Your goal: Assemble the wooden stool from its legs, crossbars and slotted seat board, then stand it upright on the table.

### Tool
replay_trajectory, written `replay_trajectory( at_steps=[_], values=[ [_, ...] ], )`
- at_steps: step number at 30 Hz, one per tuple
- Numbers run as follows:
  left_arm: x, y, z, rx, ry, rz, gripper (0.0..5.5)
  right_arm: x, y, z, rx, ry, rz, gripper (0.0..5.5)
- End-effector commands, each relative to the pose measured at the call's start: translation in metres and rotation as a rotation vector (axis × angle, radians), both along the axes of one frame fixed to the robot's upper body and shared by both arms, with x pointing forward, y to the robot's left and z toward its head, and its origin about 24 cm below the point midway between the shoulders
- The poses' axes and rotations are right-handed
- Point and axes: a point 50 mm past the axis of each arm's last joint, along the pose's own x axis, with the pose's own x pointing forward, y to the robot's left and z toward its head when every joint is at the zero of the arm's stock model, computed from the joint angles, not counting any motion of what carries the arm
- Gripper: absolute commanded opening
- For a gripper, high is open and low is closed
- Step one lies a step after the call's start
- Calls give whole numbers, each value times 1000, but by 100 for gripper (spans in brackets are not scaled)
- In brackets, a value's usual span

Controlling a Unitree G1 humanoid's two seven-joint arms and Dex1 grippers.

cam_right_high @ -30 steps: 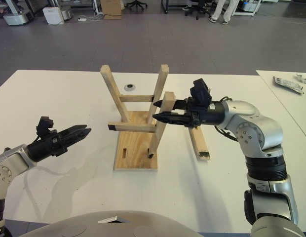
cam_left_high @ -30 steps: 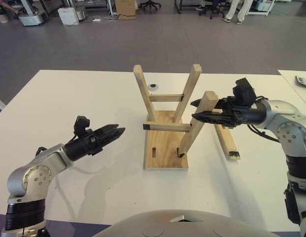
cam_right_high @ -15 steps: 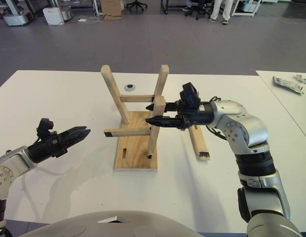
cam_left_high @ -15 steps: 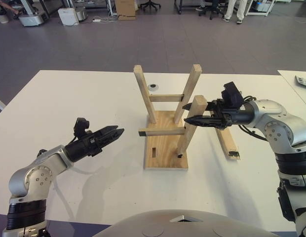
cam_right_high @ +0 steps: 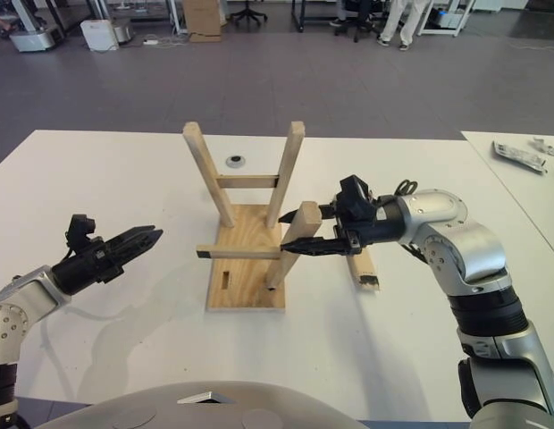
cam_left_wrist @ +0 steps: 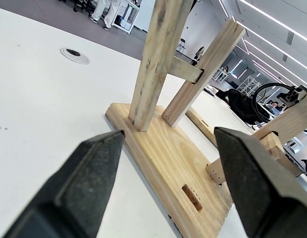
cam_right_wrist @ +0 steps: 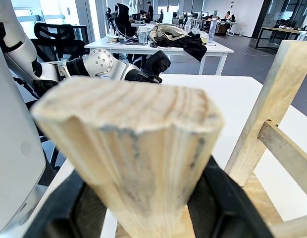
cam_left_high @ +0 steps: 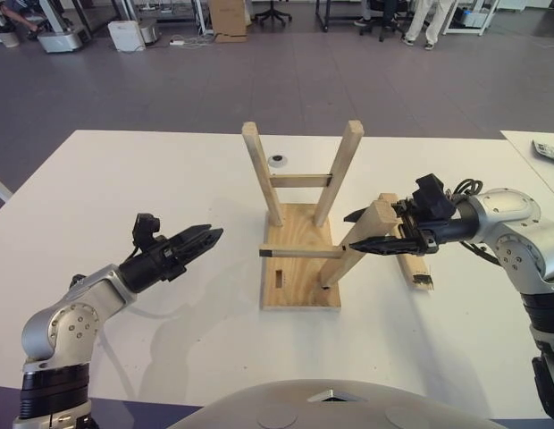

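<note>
The slotted seat board (cam_left_high: 295,291) lies flat mid-table. Two legs (cam_left_high: 261,174) joined by a crossbar (cam_left_high: 300,180) stand in its far end. My right gripper (cam_left_high: 357,231) is shut on a third leg (cam_left_high: 373,217), held tilted over the board's right side with its foot near the board. A crossbar (cam_left_high: 299,253) sticks out leftward from that leg. The leg's end grain (cam_right_wrist: 138,144) is close in the right wrist view. A fourth leg (cam_right_high: 360,266) lies on the table to the right. My left gripper (cam_left_high: 213,235) hovers open left of the board, pointing at it (cam_left_wrist: 169,133).
A round cable grommet (cam_left_high: 277,159) sits in the white table behind the stool parts. One open slot shows in the board's near end. A second table (cam_left_high: 536,143) with a small object stands at the far right. Bare tabletop lies left and in front.
My right gripper swung the held leg and its crossbar back to the right and lower, tilting it more. The left arm has hardly moved.
</note>
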Motion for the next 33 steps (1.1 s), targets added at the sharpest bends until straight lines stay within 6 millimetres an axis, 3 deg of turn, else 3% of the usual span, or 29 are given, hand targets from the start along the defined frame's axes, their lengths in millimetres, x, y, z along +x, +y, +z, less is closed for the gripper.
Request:
replay_trajectory(
  at_steps=[1, 5, 6, 15, 18, 24, 28, 33],
  values=[
    [-2, -5, -1, 17, -3, 0, 333, -6, -3, -50, -174, 276, -94, 204],
    [-6, -12, -4, 12, 1, -4, 333, 1, -2, -39, -230, 98, -94, 204],
    [-6, -13, -4, 10, 2, -6, 333, 2, -3, -38, -251, 63, -93, 240],
    [-11, -18, -8, 10, 12, -12, 333, 10, -20, -42, -340, -21, -143, 403],
    [-16, -16, -14, 37, 47, 6, 333, 19, -54, -53, -519, -16, -417, 403],
    [-21, -18, -32, 104, 118, 119, 333, 41, -76, -64, -438, 19, -1083, 403],
    [-28, -23, -35, 98, 124, 148, 333, 18, -71, -87, -445, 148, -1296, 403],
    [-34, -24, -35, 95, 128, 195, 333, -26, -54, -106, -475, 335, -1392, 403]
  ],
)
